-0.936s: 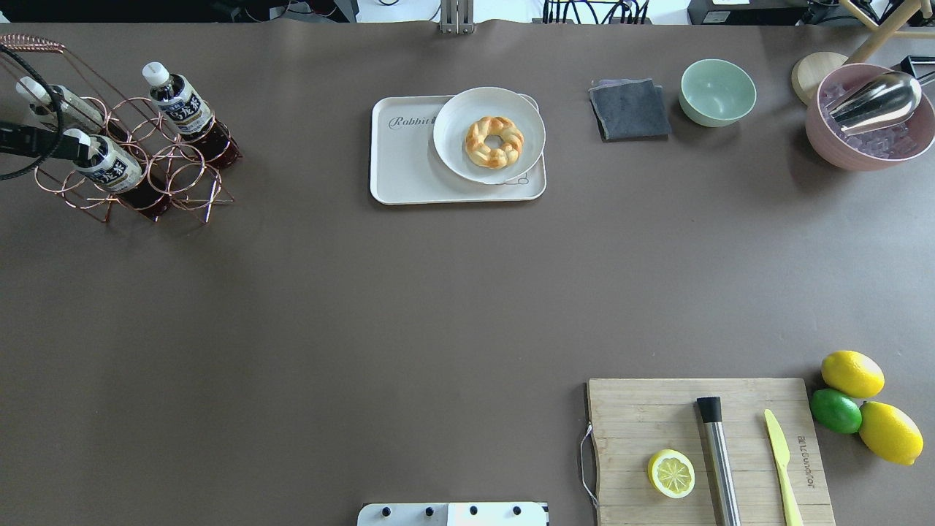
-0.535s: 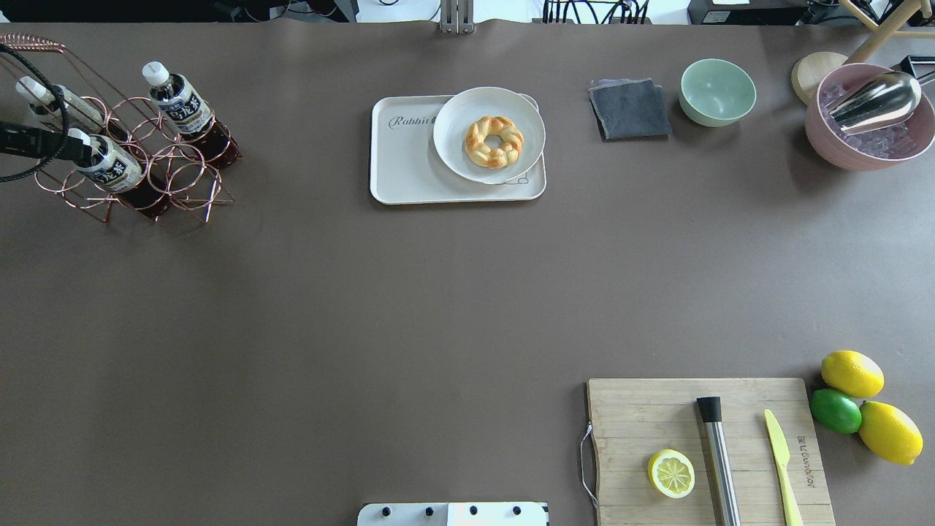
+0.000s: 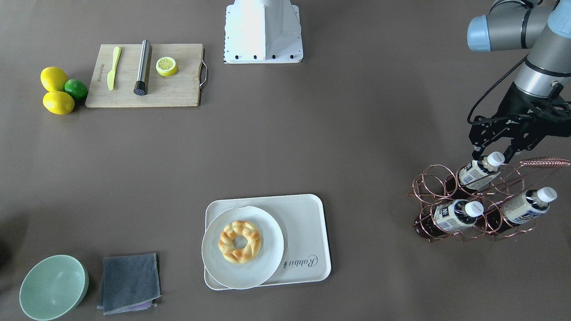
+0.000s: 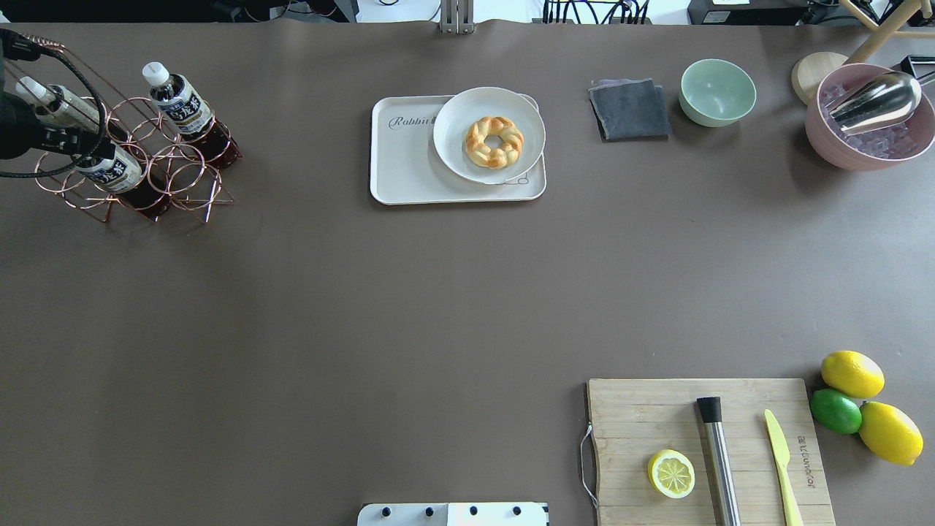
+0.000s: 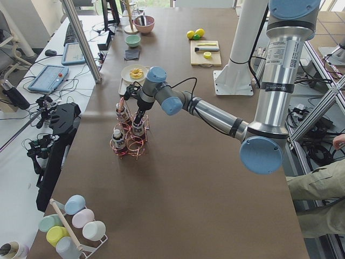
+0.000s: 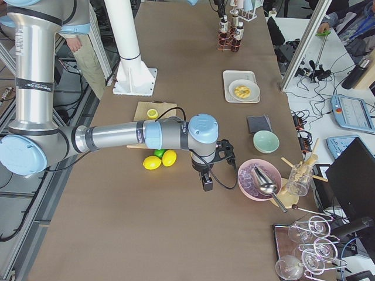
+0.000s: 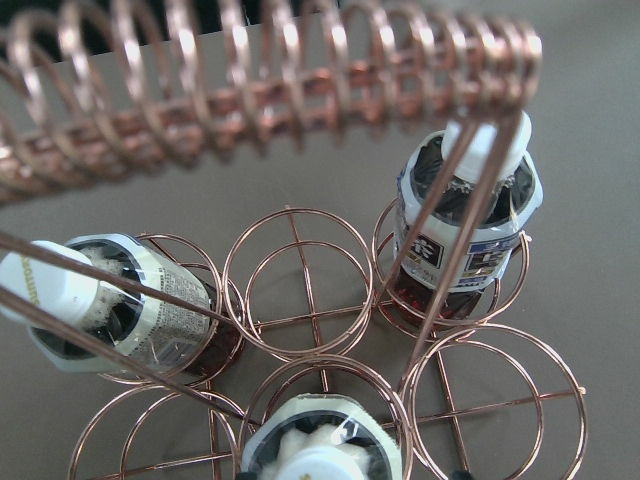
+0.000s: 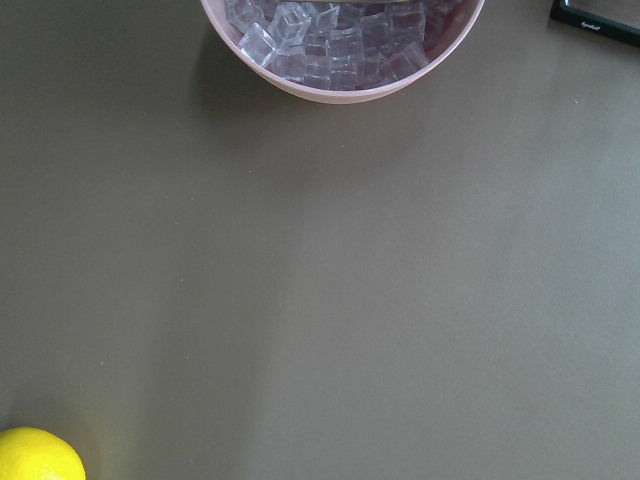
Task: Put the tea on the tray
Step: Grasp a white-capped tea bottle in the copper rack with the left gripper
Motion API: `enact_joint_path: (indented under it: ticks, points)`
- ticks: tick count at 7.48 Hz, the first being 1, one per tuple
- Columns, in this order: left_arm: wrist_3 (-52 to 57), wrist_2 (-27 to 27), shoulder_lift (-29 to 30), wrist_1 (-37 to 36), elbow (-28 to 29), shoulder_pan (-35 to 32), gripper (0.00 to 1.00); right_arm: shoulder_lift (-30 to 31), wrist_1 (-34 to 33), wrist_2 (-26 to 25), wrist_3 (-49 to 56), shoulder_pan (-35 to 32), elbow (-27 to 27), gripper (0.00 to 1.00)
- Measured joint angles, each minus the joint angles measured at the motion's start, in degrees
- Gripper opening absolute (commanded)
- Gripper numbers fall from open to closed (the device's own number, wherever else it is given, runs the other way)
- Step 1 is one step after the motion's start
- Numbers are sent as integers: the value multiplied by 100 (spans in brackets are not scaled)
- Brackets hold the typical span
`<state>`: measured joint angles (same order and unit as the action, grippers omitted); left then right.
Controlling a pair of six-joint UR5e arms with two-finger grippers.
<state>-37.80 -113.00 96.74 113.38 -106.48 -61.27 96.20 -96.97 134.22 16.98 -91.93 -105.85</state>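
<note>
Nearest first: see the right hand (image 6: 206, 186) hanging over bare counter (image 4: 365, 292) on the right, between a lemon (image 8: 35, 455) and the pink ice bowl (image 4: 831, 148). Jaws open.

Further out, on the left: reads as a shift of the left hand (image 3: 492, 156) since half a second ago. Tip pushed in to the right over the white cap (image 3: 496, 158) of the tea (image 3: 473, 174), hiding a cap plainly visible from overhead just before. Shows jaws apart, one each side of the cap, not clamped. No movement in the tea or the copper rack (image 3: 546, 162) over the same interval. Means alignment about done, grip not made, lift and carry all ahead.

Find the tea seated in the rack's near row, base down in a ring. Runs steep on the long axis but not plumb, by my read: cap up and leaning out left, base low to the right. Suggests a pull along that slant to clear the ring, not straight up.

Behind it, same lean on the two spare bottles (image 3: 450, 213) (image 3: 519, 206) in the far row. Off to the right at about that depth, leaves the tray (image 3: 305, 229) untouched, with a plate (image 3: 270, 261) over the right half and bare floor on the left for the tea.
</note>
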Motion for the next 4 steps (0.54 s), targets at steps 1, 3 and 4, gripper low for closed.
enact_joint_path:
  ticks: [1,3,4]
  points:
    - [17,-80,5,-6,-2,-63,0,61,113,1,-1,0,-2,100]
    - [34,-496,99,-56,-12,-390,0,111,193,-1,-2,0,13,100]
    - [56,-707,154,-81,-31,-574,0,115,201,-2,-2,0,22,100]
